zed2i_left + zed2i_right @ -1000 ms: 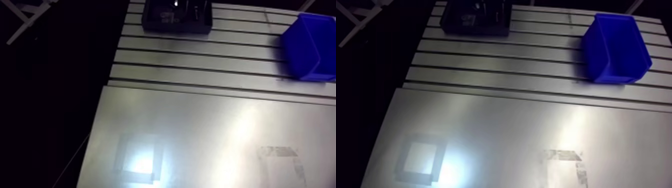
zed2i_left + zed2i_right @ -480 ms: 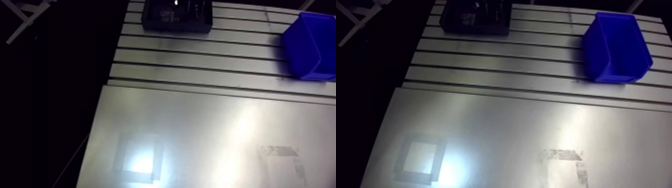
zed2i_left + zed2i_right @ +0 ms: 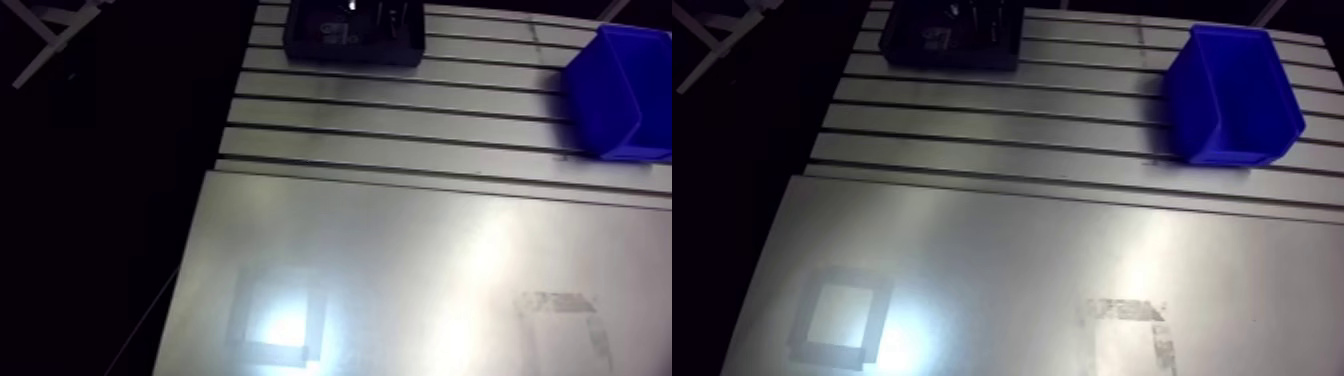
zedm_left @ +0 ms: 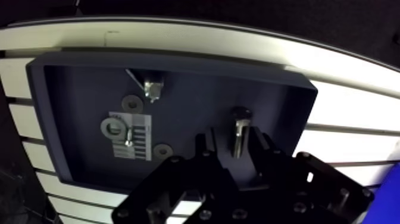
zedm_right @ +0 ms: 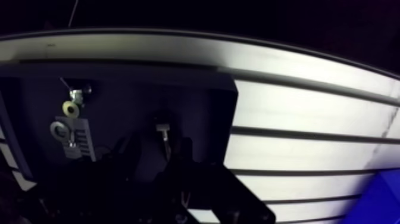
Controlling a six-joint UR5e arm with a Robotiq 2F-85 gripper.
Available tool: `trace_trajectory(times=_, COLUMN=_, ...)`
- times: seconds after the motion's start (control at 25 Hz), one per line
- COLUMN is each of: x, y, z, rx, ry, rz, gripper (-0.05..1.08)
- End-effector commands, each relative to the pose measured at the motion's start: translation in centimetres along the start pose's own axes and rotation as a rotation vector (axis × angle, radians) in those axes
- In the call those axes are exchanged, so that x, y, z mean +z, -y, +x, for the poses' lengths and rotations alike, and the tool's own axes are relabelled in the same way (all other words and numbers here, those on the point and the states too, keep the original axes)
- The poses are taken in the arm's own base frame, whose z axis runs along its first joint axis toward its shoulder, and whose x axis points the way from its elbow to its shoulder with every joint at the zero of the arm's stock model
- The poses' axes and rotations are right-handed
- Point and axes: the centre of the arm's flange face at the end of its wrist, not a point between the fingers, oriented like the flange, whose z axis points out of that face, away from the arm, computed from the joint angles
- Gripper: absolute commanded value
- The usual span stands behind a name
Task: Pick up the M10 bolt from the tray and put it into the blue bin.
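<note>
In the wrist view a dark tray point(image 4: 190, 95) lies on the slotted table. The M10 bolt point(image 4: 240, 128), silver with its head pointing away from me, rests on the tray floor. My gripper point(image 4: 233, 149) hangs over it, open, with one finger on each side of the bolt's shank and a small gap on both sides. In the arm view the tray point(image 3: 955, 45) sits at the table's far edge, and the blue bin point(image 3: 1232, 95) stands empty to its right.
The tray also holds a smaller bolt point(image 4: 153, 89), three washers point(image 4: 113, 126) and a white label point(image 4: 131, 136), all to the side of my gripper. A smooth metal sheet point(image 3: 1022, 260) with a taped square point(image 3: 840, 318) covers the near table.
The arm view has shifted very slightly since the earliest frames. The tray and the blue bin have not moved.
</note>
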Motion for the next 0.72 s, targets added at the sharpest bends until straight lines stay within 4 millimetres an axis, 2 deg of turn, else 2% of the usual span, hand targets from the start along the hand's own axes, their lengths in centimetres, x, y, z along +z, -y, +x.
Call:
trace_trajectory(times=0.04, x=-0.11, y=0.01, z=0.04, rx=0.000, ry=-0.002, rz=0.002, gripper=0.63)
trace_trajectory(times=0.72, x=0.02, y=0.01, z=0.03, rx=-0.002, ry=0.002, rz=0.002, gripper=0.64)
